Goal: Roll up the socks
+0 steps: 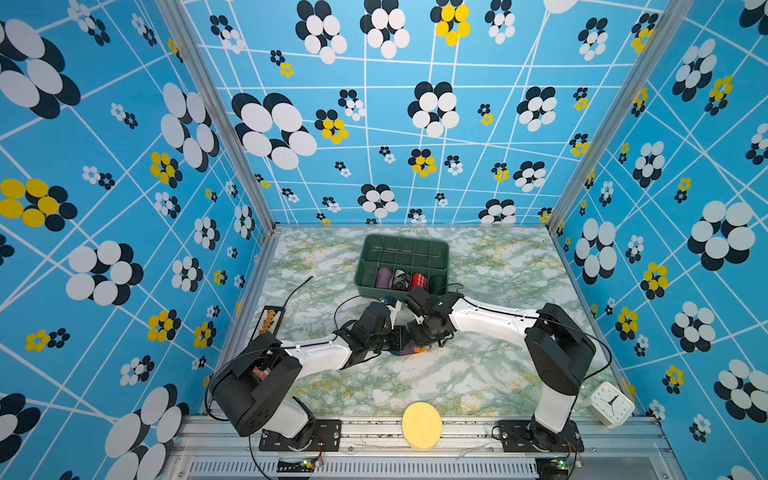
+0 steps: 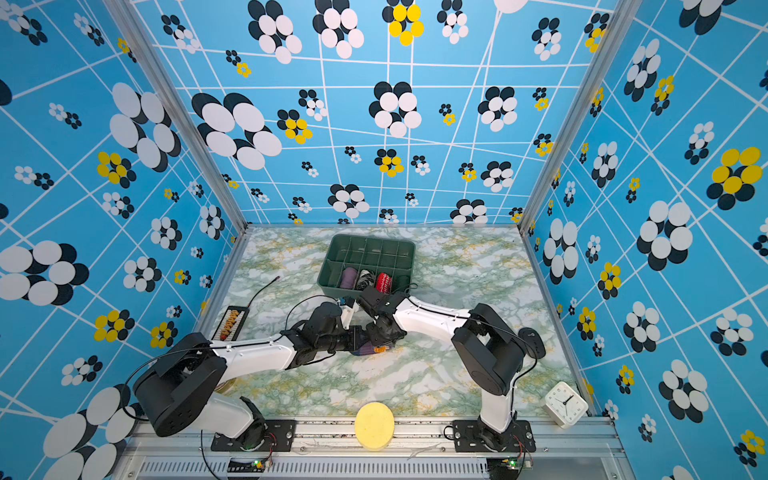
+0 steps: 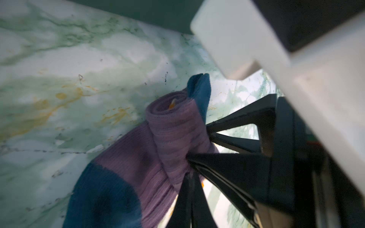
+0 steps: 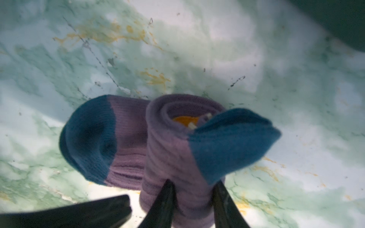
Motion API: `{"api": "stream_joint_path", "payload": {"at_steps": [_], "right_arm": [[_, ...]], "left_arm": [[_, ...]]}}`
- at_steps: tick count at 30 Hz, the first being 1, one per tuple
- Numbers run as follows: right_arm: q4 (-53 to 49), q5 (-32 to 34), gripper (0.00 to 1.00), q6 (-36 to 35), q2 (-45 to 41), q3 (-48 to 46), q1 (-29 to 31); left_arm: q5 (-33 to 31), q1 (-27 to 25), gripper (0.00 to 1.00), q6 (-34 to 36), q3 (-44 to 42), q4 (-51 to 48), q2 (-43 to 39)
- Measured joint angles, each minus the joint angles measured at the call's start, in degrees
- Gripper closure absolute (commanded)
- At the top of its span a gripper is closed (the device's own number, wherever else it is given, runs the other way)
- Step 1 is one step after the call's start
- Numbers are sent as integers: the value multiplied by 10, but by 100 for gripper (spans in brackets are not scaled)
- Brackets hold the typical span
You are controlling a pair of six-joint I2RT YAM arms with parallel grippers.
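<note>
1. The socks [image 4: 167, 154], nearly rolled, were found at the middle of the table [image 1: 478, 374], just near of the bin [image 1: 365, 266].
2. The roll was between the fingers of the part-open right claw [image 4: 193, 182], presumably against unwinding.
3. The left claw [image 3: 188, 177] was clenched beside it.

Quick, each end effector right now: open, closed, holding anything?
Left end effector: closed, empty, beside the socks.
Right end effector: part open around the rolled part of the socks.
</note>
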Motion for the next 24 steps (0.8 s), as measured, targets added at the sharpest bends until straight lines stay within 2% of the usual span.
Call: {"api": "stream_joint_path", "payload": {"at_steps": [15,20,24], "right_arm": [[16,-8,64,0,-10,-17,-5],[30,-11,57,1,-21,-32,-9],[53,-31,55,1,-48,-59,-14]], "left_arm": [[-14,0,96,-2,33,27,72],[-14,0,97,-1,41,26,83],[-14,-4,97,-1,41,26,85]]}}
